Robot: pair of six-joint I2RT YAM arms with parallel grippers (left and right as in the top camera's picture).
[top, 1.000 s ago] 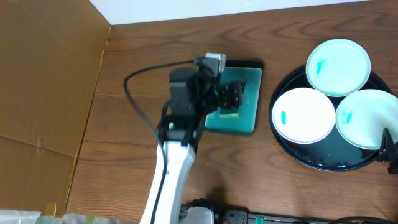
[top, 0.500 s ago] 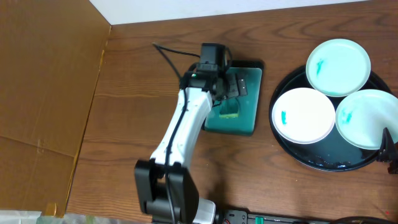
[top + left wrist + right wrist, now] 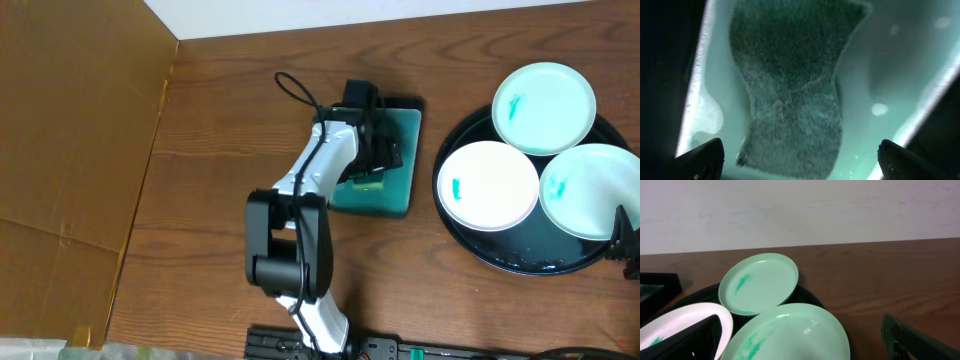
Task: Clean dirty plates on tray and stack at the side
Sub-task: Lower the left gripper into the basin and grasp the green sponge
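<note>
Three plates sit on the tray [image 3: 480, 250], the large round black one at the 3 o'clock side of the table [image 3: 220, 180]. The far plate [image 3: 544, 108] lies at the tray's 12 o'clock and overhangs its rim. The left plate [image 3: 488, 186] is at 9 o'clock and the right plate [image 3: 592, 190] at 3 o'clock, and the rims of these two meet near the tray's middle. Each carries a small teal smear toward its own 9 o'clock side. At 9 o'clock from the tray, apart from it, stands a rectangular black-rimmed teal dish [image 3: 400, 190] with a sponge [image 3: 368, 183] lying in it toward its 6 o'clock end. The left arm reaches up from the table's 6 o'clock edge, and the left hand [image 3: 385, 150] hangs over the dish. In the left wrist view its fingers [image 3: 702, 157] are spread wide, one dark tip in each lower corner. The grey, rough-topped sponge lies on the wet teal floor between them, and neither tip touches it. The right hand [image 3: 628, 245] shows only as a dark shape at the tray's 4 o'clock rim. From its own wrist camera its fingers [image 3: 920, 340] are likewise spread wide, holding nothing, and the plates lie just ahead. A sheet of brown cardboard [image 3: 70, 130] covers the table's 9 o'clock side.
</note>
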